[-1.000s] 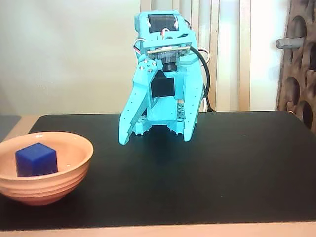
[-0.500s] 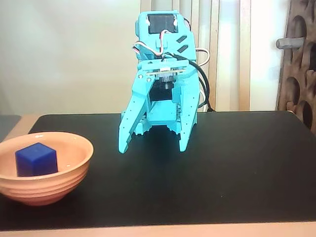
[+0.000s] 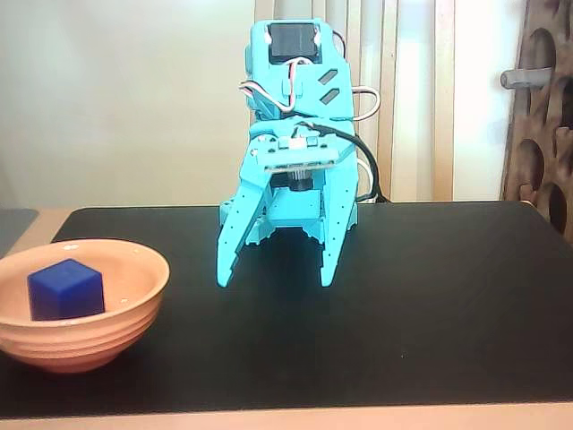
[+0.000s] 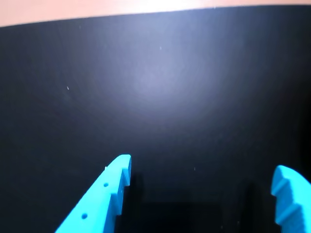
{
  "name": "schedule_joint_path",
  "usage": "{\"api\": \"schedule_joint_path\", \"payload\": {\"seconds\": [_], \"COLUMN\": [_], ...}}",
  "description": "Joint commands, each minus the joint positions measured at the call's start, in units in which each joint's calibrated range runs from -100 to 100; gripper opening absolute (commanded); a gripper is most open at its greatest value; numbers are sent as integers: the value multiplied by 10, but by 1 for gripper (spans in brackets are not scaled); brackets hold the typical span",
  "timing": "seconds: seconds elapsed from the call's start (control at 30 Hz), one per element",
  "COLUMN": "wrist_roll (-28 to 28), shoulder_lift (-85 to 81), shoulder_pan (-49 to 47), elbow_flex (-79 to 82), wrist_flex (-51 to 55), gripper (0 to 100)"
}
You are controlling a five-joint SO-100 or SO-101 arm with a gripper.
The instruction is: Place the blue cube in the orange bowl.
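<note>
Fixed view first: pale wall, wooden slats behind, and a black mat [image 3: 430,305] spread across the table [image 3: 295,421]. Dead centre stands the turquoise arm [image 3: 295,98], and its tool [image 3: 276,276] slants downward with fingers splayed wide, tips hanging just over the mat and nothing between them. Over at the left edge sits the orange bowl [image 3: 116,327], ridged around the outside, resting on the mat. And there it is, the blue cube [image 3: 65,288] lies inside the bowl, sitting toward its left half, well apart from the tool.

Now the wrist view: black mat [image 4: 160,97] fills nearly everything, with a strip of light table [image 4: 97,9] along the top. Two turquoise fingers [image 4: 104,199] poke up from the bottom edge, left and right, spread far apart, the tool [image 4: 204,162] empty over bare mat.
</note>
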Motion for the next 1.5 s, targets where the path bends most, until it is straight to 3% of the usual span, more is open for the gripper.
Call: {"api": "schedule_joint_path", "payload": {"seconds": [0.0,0.43,0.97,1.47], "wrist_roll": [3,3,4,4], "shoulder_lift": [-12,-12,-12,-12], "shoulder_pan": [1,1,6,5], "elbow_flex": [5,5,5,5], "wrist_flex": [26,73,86,93], "gripper": [33,15,0,0]}}
